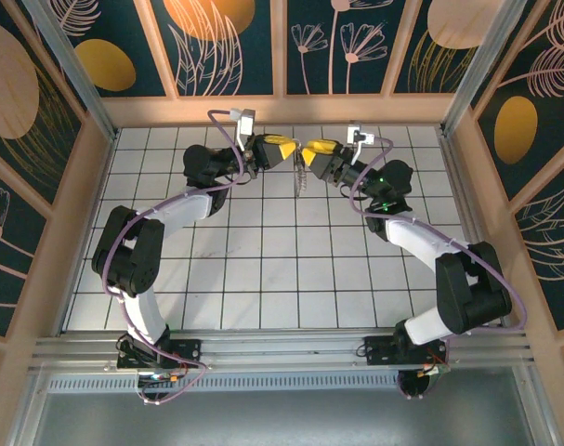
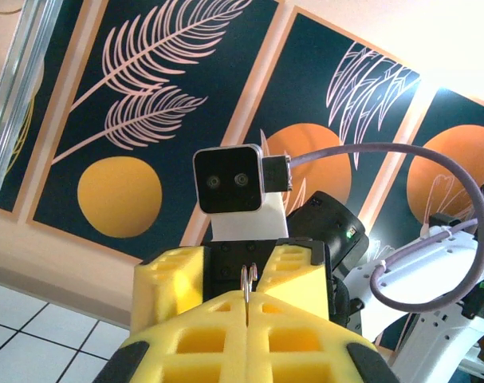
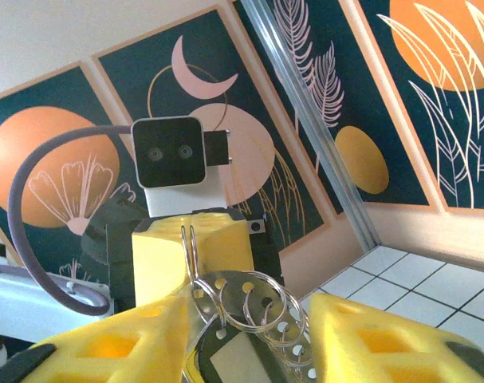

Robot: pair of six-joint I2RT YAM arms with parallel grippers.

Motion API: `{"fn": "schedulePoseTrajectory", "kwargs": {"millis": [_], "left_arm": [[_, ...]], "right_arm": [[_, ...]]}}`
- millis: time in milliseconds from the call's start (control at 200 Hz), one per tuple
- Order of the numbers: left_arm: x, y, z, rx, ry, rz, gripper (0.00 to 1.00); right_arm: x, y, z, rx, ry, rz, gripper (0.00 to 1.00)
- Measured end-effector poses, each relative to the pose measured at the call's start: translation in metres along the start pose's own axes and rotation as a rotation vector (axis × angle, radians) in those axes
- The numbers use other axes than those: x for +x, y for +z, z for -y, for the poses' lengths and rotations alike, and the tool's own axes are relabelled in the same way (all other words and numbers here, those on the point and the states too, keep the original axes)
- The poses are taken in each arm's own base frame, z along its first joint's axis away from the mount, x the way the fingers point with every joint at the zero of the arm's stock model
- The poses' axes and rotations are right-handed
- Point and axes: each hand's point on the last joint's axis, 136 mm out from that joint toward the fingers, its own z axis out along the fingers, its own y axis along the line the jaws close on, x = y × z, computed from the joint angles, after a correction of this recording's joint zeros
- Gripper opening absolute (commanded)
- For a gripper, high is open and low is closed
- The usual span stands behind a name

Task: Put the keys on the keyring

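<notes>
Left gripper (image 2: pixel 247 303) is pinching the keyring (image 1: pixel 300 177) by its metal loop, fingers together. Right gripper (image 3: pixel 249 309) is straddling the same keyring mid-air; can't tell if it's clamping.

Two grippers stand at the keyring (image 1: pixel 300 178), the left gripper (image 1: pixel 283 150) on one side of it and the right gripper (image 1: pixel 311 151) on the other. Each has two yellow fingers (image 3: pixel 377 335), four in all. There are two cameras, the left wrist camera (image 3: pixel 170 152) and the right wrist camera (image 2: pixel 228 179). The keyring shows at least three overlapping metal rings (image 3: pixel 261 307) and one dark flat tag (image 3: pixel 234 361). One more thin ring (image 2: pixel 247 281) stands on its left-gripper side.
</notes>
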Motion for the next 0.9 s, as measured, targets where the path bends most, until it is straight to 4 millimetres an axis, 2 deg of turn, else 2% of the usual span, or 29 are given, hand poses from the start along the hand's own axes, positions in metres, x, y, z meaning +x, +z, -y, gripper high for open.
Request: {"fn": "schedulePoseTrajectory", "kwargs": {"millis": [220, 395, 901], "left_arm": [[0.001, 0.000, -0.005, -0.010, -0.010, 0.007, 0.00], [0.000, -0.001, -0.006, -0.014, -0.008, 0.016, 0.00], [0.001, -0.001, -0.007, -0.014, -0.023, 0.017, 0.00]], "right_arm": [[0.006, 0.002, -0.005, -0.025, 0.002, -0.020, 0.12], [0.007, 0.003, -0.005, -0.027, 0.000, -0.024, 0.00], [0.014, 0.011, 0.001, -0.012, -0.013, -0.092, 0.00]]}}
